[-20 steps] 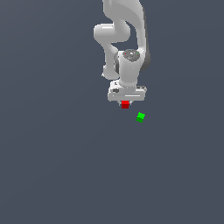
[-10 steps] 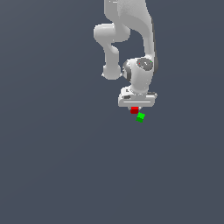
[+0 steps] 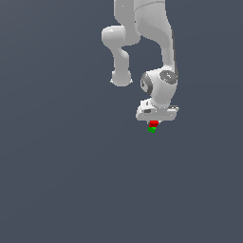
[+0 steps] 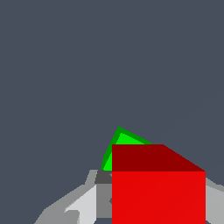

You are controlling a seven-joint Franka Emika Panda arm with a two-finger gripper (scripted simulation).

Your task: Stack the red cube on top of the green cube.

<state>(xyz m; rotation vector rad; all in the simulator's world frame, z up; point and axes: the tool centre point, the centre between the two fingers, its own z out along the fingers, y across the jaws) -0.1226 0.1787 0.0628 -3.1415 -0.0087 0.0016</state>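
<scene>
The gripper (image 3: 153,122) is pinching the red cube (image 3: 154,124), hanging right over the green cube (image 3: 152,129). Pickup and carry look done; lowering and letting go are remaining.

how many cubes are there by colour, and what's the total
red cube: 1
green cube: 1
total: 2 cubes
</scene>
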